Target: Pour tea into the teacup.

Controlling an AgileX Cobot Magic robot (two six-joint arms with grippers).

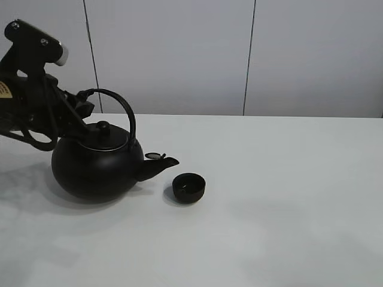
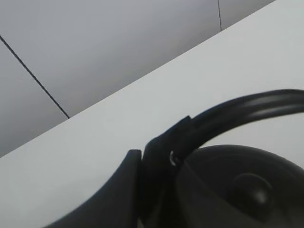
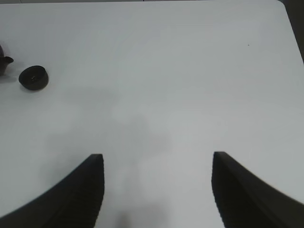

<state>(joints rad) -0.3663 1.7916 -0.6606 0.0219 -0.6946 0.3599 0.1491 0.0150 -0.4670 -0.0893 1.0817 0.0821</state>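
While the kettle (image 1: 93,170) stands upright toward the left edge of the tabletop (image 1: 287,197), its belly apparently resting on the surface, the left claw (image 1: 85,111) is clamped on the arched handle (image 1: 128,112). It grips low down, on the side away from the spout (image 1: 160,164). The left wrist view shows this from close by: dark fingers (image 2: 121,194) pinched shut where the handle (image 2: 247,107) comes down toward the lid (image 2: 251,190). That low, rearward hold looks chosen for leverage. Lifting from there would, I judge, dip the spout rather than raise the kettle level.

The teacup (image 1: 189,187) sits on the tabletop just beside the spout tip, a little nearer the front edge. It is clear of the kettle and not under the spout's lip. The spout points toward it and its small flap (image 1: 154,155) stands open, so the pair seem lined up for a pour. No tea shows in any view, and the cup's dark inside does not reveal whether it holds any.

The right claw (image 3: 156,190) hangs over bare tabletop, fingers spread with nothing between them. From there the teacup (image 3: 33,78) is small and well apart. This arm seems parked out of the way, since one arm suffices for the kettle.

Pouring appears not to have begun. The next move calls for a lift that brings the lip over the cup, then a slow tilt. The cup is small and low, so a hasty stream could overshoot it or the spout could knock it.
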